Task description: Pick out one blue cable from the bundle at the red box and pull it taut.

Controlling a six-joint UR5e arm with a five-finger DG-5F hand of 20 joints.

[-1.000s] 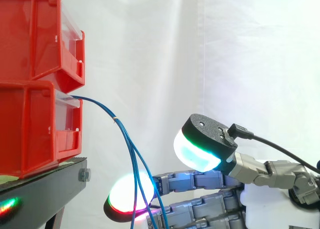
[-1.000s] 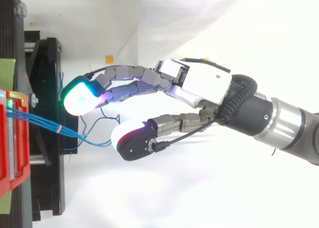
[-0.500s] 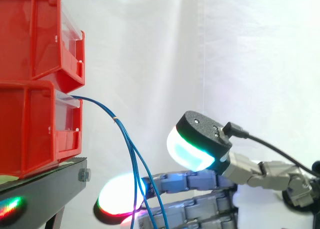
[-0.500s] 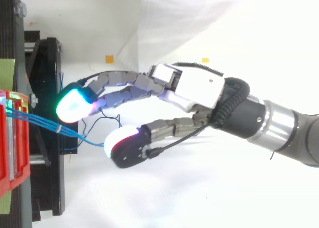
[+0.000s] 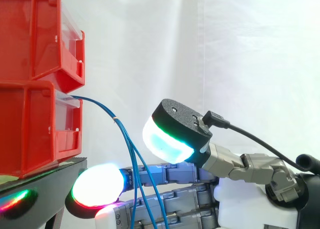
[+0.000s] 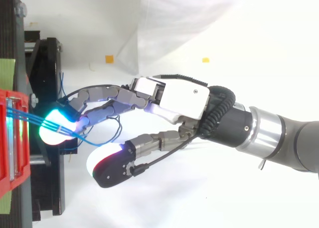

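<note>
Several thin blue cables (image 5: 107, 111) leave the lower red bin (image 5: 35, 124), held together by a small pale tie, and droop down to the right. In the top view the cables (image 6: 27, 117) run from the red bin (image 6: 12, 143) across a glowing fingertip. My hand (image 6: 179, 96) reaches in from the right with its fingers nearly straight. The fingertips (image 6: 54, 132) are at the stand's edge, under the bundle. The thumb pad (image 5: 170, 134) stays apart, to the right of the cables in the side view. Nothing is pinched. The hand's white body (image 5: 250, 209) sits low on the right.
A second red bin (image 5: 40, 34) is stacked on the lower one. Both rest on a black stand (image 6: 45, 188), close to my fingertips. Loose dark wire loops (image 6: 118, 132) hang by the stand. Two small orange marks (image 6: 108, 58) lie on the white floor.
The hand has moved left toward the bins. Its fingertips went from just beside the cables to beneath the bundle at the stand's edge, and the thumb followed left.
</note>
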